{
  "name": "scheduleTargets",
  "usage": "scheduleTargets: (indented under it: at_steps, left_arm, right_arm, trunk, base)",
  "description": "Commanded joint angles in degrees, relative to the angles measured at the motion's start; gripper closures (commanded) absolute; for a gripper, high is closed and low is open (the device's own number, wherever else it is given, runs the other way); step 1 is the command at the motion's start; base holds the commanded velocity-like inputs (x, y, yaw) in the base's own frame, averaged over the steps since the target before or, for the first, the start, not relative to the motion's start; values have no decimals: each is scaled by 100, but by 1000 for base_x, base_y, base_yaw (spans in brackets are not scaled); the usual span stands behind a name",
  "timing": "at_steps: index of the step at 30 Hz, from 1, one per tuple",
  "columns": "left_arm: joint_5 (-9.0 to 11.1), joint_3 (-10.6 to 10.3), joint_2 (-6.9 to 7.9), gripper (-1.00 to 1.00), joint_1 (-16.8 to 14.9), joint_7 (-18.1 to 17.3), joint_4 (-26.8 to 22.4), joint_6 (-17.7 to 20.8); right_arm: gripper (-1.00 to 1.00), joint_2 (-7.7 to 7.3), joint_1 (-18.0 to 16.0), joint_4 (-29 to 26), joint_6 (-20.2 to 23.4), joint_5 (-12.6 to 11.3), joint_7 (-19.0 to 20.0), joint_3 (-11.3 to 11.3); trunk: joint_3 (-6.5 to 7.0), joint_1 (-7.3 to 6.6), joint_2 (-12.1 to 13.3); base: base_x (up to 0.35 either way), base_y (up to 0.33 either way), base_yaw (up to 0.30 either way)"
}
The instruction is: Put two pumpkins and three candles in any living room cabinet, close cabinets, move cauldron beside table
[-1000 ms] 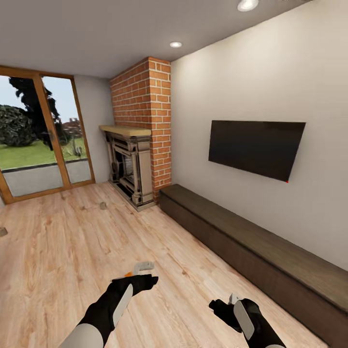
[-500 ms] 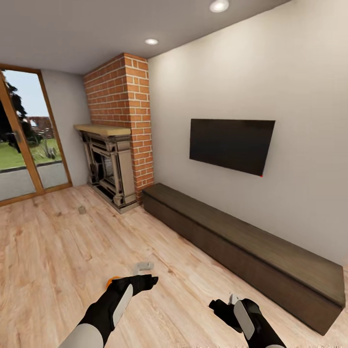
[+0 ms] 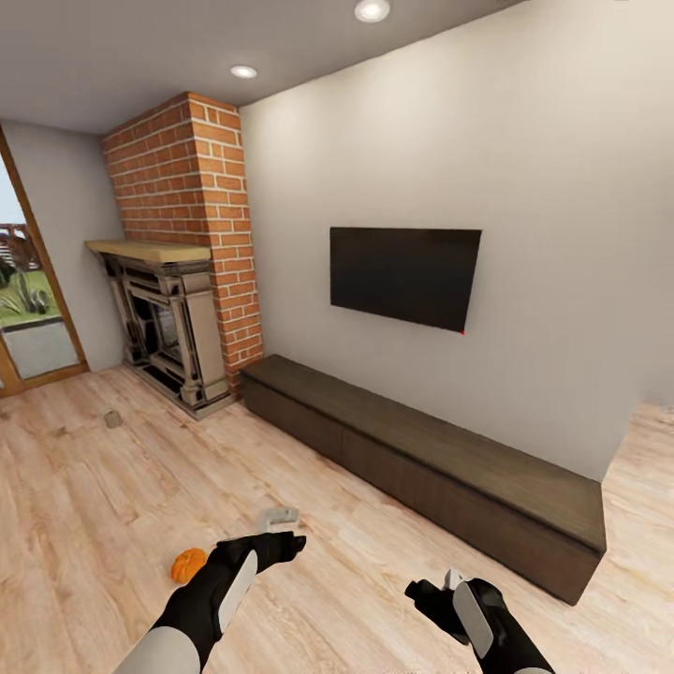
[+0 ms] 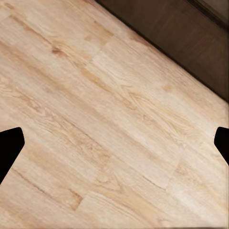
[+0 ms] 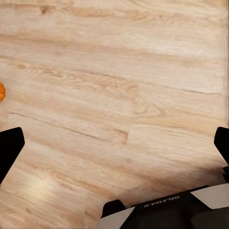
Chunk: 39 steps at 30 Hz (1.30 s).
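pumpkin (image 3: pixel 188 564) lies on the wood floor (image 3: pixel 84 505) just beside the left arm, well apart from the closed cabinet (image 3: pixel 421 459); it looks light, stiff and ribbed, likely best pinched across its round flanks, not the stem. both the left gripper (image 4: pixel 114 143) and right gripper (image 5: pixel 114 143) hang wide open, empty. the head view alone shows a candle (image 3: pixel 113 418) near the fireplace (image 3: pixel 168 337), while the right wrist view catches just the pumpkin's edge (image 5: pixel 1 91).

Both arms held low and forward, left fingers (image 4: pixel 10 145) spread, right fingers (image 5: pixel 9 143) spread
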Motion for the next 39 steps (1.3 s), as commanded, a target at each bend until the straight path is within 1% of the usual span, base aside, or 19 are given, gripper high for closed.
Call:
scheduleTargets:
  at_steps: [1, 19, 28, 39]
  left_arm:
    - [55, -8, 3, -100, 1, 10, -8, 30]
    - [55, -8, 3, -100, 1, 10, -8, 30]
    - [55, -8, 3, -100, 1, 10, -8, 30]
    - [55, -8, 3, -100, 1, 10, -8, 30]
  right_arm:
    - [-100, 6, -2, -9, 19, -60, -45, -22]
    - [-100, 6, -2, -9, 17, -61, -45, -33]
    - [-100, 6, -2, -9, 17, -61, -45, -33]
    - [-100, 6, -2, -7, 12, -61, -45, -33]
  trunk:
    - [-6, 2, -5]
    - [-61, 2, -5]
    - [-88, 2, -5]
    - [-122, 2, -5]
  base:
    - [0, 0, -266]
    - [0, 13, -266]
    - [91, 237, -266]
    - [238, 235, -266]
